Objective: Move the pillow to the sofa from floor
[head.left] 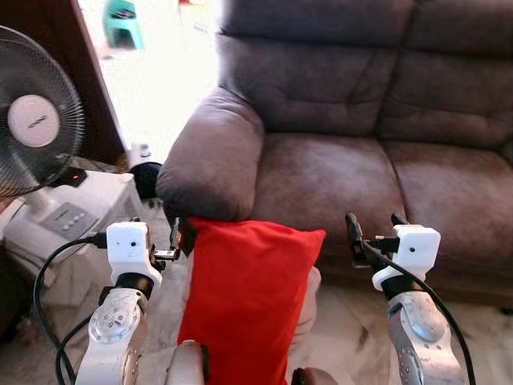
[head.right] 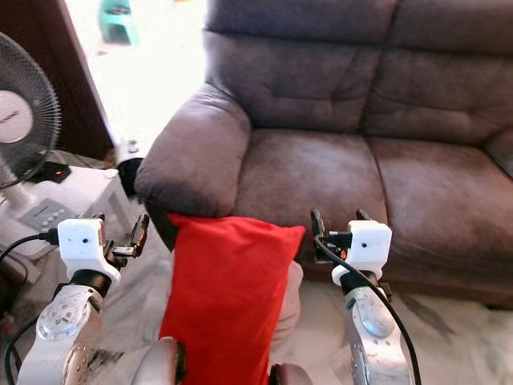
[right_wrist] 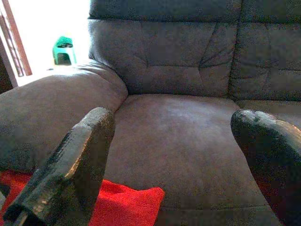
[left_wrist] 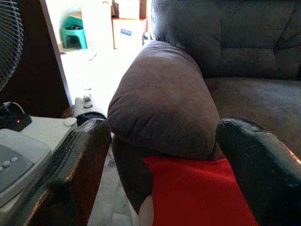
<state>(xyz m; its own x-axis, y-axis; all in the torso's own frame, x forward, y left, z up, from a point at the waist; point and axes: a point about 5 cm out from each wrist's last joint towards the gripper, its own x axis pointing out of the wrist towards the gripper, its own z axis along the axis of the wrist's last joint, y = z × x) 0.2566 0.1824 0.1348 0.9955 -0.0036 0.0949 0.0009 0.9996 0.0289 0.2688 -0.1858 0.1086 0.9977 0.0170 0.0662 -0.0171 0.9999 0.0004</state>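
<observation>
Here, red pillow (head.left: pixel 248 297) stands upright on the floor against the sofa (head.left: pixel 337 172) front, long axis vertical, between my arms | left gripper (head.left: pixel 175 239) wide apart, clear of its top corner, nearer | right gripper (head.left: pixel 375 228) wide apart, slightly off.

light: daylight from doorway (head.left: pixel 160 48), overexposed | sofa (head.left: pixel 345 160) evenly lit | wrist-view fingers (left_wrist: pixel 70 174) blurred

Red pillow (head.left: pixel 244 293), grey-brown sofa (head.left: pixel 345 112)
</observation>
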